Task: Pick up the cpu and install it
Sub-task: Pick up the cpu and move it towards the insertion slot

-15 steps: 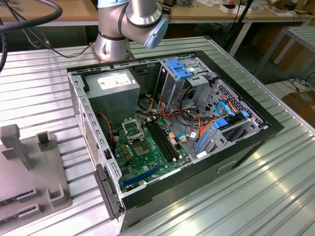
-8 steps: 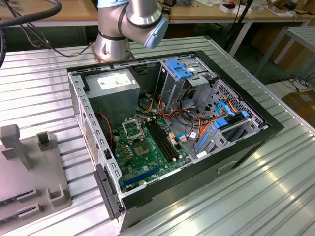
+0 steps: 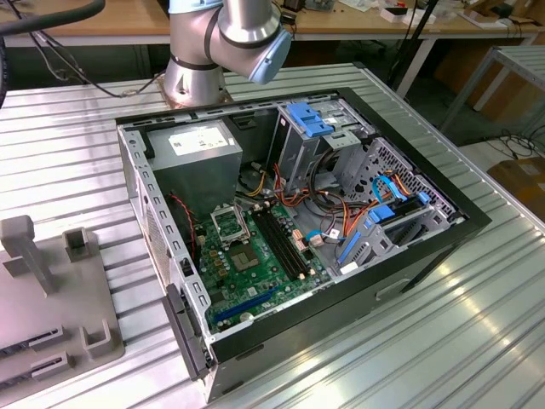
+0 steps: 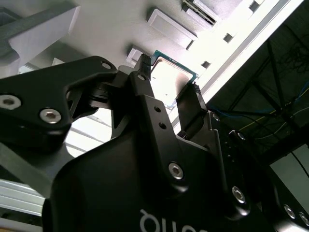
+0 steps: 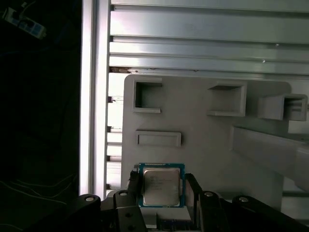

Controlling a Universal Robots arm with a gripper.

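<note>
Silver-topped and green-rimmed, the cpu (image 5: pixel 161 186) is seen lying flat near one edge of the grey parts tray (image 5: pixel 203 145), held between the jaws of the gripper (image 5: pixel 162 179). A clean grasp is judged to call for jaws kept square to the chip's opposite edges and closed evenly, so it is not tilted

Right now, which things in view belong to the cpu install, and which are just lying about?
In the job: cpu on the grey tray, gripper right at it, silver socket frame on the green motherboard.
Lying about: power supply, orange cables, blue drive latch, slatted table.
</note>
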